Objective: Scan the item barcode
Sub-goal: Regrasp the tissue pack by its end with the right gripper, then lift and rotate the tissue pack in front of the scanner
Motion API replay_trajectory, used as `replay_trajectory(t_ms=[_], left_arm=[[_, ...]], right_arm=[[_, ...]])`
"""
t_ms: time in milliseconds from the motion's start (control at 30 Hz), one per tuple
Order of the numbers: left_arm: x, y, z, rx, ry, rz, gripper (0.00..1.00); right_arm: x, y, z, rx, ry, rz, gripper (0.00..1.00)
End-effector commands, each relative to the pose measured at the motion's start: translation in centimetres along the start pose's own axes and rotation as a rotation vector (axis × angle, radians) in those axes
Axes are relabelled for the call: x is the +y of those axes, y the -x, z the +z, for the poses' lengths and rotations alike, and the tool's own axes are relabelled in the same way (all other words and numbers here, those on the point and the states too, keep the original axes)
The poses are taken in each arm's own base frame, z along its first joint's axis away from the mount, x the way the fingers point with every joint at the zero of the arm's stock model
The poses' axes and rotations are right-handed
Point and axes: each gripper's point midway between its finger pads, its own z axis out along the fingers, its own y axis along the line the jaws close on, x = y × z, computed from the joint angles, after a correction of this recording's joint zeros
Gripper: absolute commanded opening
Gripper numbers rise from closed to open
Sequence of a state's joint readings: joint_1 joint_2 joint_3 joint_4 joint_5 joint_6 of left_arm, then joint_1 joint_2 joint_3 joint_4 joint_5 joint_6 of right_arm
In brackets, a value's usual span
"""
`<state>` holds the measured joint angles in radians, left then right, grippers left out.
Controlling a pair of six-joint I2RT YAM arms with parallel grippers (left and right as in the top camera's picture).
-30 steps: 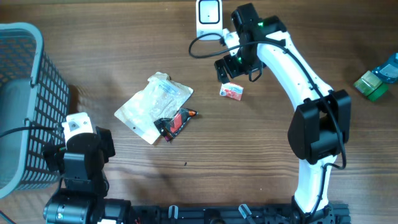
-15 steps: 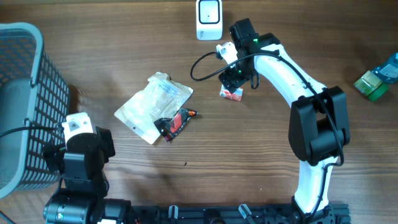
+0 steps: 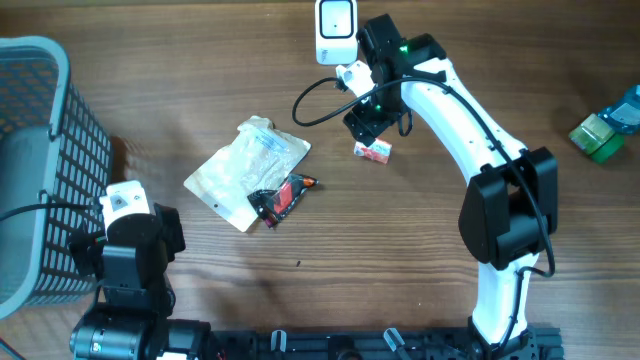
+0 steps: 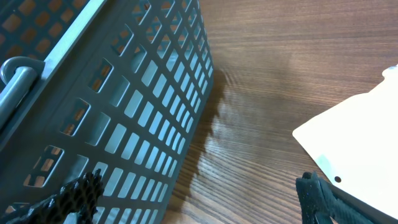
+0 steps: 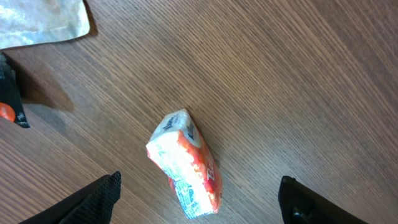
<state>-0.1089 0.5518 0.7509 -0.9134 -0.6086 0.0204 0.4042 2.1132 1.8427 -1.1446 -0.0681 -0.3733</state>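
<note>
My right gripper (image 5: 199,186) hangs low over the small red-and-white packet (image 5: 186,165). Its jaws are still wide, one finger on each side of the packet and neither touching it. Over the last second I kept that arm in nearly the same place above the packet, and the jaws have begun to narrow from their widest. The packet has not moved. It lies flat on the table (image 3: 400,260), just below the scanner and not lifted. I judge this to be the start of the pick, with no grip made and the scan itself not begun.

My left gripper (image 4: 196,196) is parked wide apart and holding nothing, beside the grey basket (image 4: 124,106).

There is plenty of room to move. Bare wood surrounds the packet. The foil pouch (image 3: 250,170) and the dark wrapper (image 3: 280,197) lie well apart to its left, and the green items (image 3: 600,135) sit far off at the table's right edge. The tight spot is the scanner, close behind my wrist, with my own cable loop (image 3: 310,100) hanging next to it. I'd lift straight up first, then turn the packet toward the scanner.
</note>
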Motion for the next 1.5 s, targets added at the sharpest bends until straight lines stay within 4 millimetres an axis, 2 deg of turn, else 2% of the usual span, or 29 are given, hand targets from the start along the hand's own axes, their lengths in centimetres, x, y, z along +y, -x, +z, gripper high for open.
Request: replay_trajectory(t_ms=[0,167,233,433,500,567,600,667,900,1133,1200,1333,1467], left_arm=[[0.4,0.1,-0.1,-0.005,0.015,-0.008,1.0],[0.4,0.1,-0.1,-0.005,0.015,-0.008,1.0],[0.4,0.1,-0.1,-0.005,0.015,-0.008,1.0],[0.4,0.1,-0.1,-0.005,0.015,-0.008,1.0],[0.4,0.1,-0.1,-0.005,0.015,-0.008,1.0],[0.4,0.1,-0.1,-0.005,0.015,-0.008,1.0],[0.4,0.1,-0.1,-0.005,0.015,-0.008,1.0],[0.4,0.1,-0.1,-0.005,0.015,-0.008,1.0],[0.4,0.1,-0.1,-0.005,0.015,-0.008,1.0],[0.4,0.1,-0.1,-0.005,0.015,-0.008,1.0],[0.4,0.1,-0.1,-0.005,0.015,-0.008,1.0],[0.4,0.1,-0.1,-0.005,0.015,-0.008,1.0],[0.4,0.1,-0.1,-0.005,0.015,-0.008,1.0]], right_arm=[[0.5,0.4,-0.7,-0.033,0.018,-0.034,0.84],[0.5,-1.3,1.7,0.014,0.008,-0.045,0.83],[0.7,-1.9,2.7,0.028,0.014,-0.044,0.8],[0.3,-1.9,4.5,0.018,-0.004,-0.047,0.81],[0.1,-2.5,5.9,0.044,-0.012,-0.046,0.79],[0.2,-2.9,6.9,0.068,-0.002,-0.044,0.71],[0.1,-2.9,7.0,0.071,-0.008,-0.043,0.66],[-0.3,-3.0,7.0,0.076,-0.032,-0.041,0.61],[-0.4,-3.2,7.0,0.087,-0.038,-0.019,0.63],[0.9,-3.5,7.0,0.089,0.036,-0.013,0.37],[2.1,-3.4,6.9,0.075,0.107,-0.008,0.28],[5.1,-2.3,6.3,0.01,0.284,0.004,0.23],[9.7,-1.6,4.1,-0.047,0.574,0.048,0.21]])
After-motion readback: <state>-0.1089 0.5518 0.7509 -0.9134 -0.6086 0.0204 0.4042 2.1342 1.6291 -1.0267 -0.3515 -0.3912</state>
